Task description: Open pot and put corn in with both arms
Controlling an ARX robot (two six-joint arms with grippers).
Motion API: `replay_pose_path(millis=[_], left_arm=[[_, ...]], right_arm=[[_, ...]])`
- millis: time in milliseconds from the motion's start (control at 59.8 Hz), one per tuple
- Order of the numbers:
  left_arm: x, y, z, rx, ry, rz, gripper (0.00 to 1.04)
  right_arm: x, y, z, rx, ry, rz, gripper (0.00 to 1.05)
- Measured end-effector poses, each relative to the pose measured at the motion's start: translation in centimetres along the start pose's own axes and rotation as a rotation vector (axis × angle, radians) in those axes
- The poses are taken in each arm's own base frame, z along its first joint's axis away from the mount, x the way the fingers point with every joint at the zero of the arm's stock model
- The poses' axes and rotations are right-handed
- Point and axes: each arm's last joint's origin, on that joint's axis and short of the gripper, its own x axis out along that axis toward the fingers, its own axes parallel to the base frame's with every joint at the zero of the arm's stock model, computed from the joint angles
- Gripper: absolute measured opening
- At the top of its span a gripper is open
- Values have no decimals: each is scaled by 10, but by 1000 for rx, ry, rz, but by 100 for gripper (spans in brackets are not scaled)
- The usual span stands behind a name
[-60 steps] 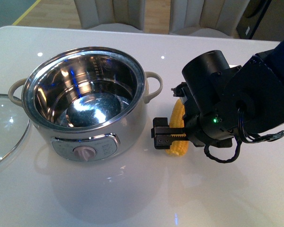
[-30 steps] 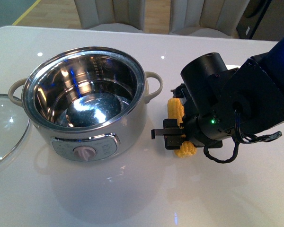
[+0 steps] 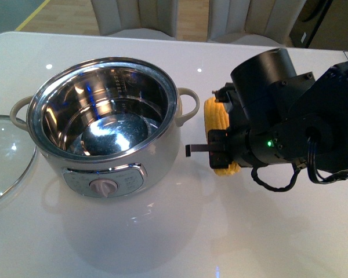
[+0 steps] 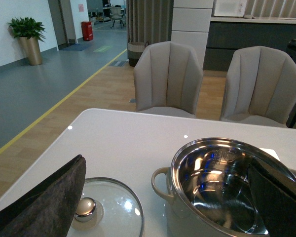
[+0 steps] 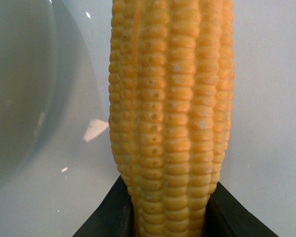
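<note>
Standing by the white table [image 3: 162, 243], I saw the right gripper [image 3: 218, 152] closed around the corn [image 3: 216, 117], its jaws drawn in only as far as the cob's thickness allowed. The right wrist view showed it plainly: two dark fingers [image 5: 106, 219] pressed against either side of the cob [image 5: 172, 113], with the rows of kernels running away from the camera over pale tabletop. From the front, the corn sat just beside the pot [image 3: 162, 147], close to its right-hand loop handle [image 3: 189, 104] and outside the steel bowl. It leaned a little rather than standing straight. The arm hid the cob's lower end, so I could not say for sure whether it touched the table.

The pot stood open, its shiny inner bowl bare and bright with reflections, the dial [image 3: 103, 186] facing the robot. The glass lid [image 3: 8, 159] lay flat on the table to the pot's left, apart from it.

The left gripper [image 4: 165, 168] hung back above the table edge with its jaws spread wide and nothing between them. One dark pad [image 4: 44, 202] framed the lid [image 4: 113, 207] and its knob [image 4: 85, 207]; the other crossed in front of the pot [image 4: 207, 197]. Two grey chairs [image 4: 168, 79] stood beyond the table.
</note>
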Motion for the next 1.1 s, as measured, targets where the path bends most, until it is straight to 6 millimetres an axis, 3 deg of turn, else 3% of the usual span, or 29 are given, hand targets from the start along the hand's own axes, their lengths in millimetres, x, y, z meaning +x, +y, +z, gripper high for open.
replay_pose_path(millis=[284,535,736,1103], left_arm=[[0,0,0,0,0,0,98],[0,0,0,0,0,0,98],[0,0,0,0,0,0,98],[0,0,0,0,0,0,98]], right_arm=[[-29,6,24,53,-87,79,23],[-60,24,64,114,-191,185,23],[-72,36,85,172,-214,246,23],[-87,89,107,235,-197,430,23]])
